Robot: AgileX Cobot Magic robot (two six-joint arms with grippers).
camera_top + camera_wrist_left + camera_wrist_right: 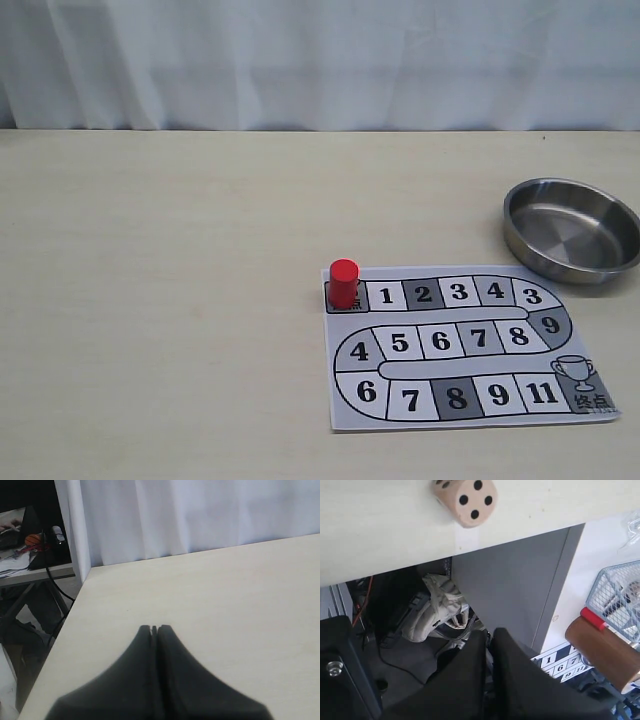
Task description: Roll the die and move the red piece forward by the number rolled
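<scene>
Right hand [490, 632] together | die [465, 500] well apart from it, at edge of table [380, 530] | left hand [154, 628] together

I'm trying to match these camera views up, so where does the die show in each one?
Exterior view: not in it.
Left wrist view: not in it.
Right wrist view: the die sits on the tabletop, close to its edge.
Shared landmark: the pale tabletop, seen in all three views.
</scene>
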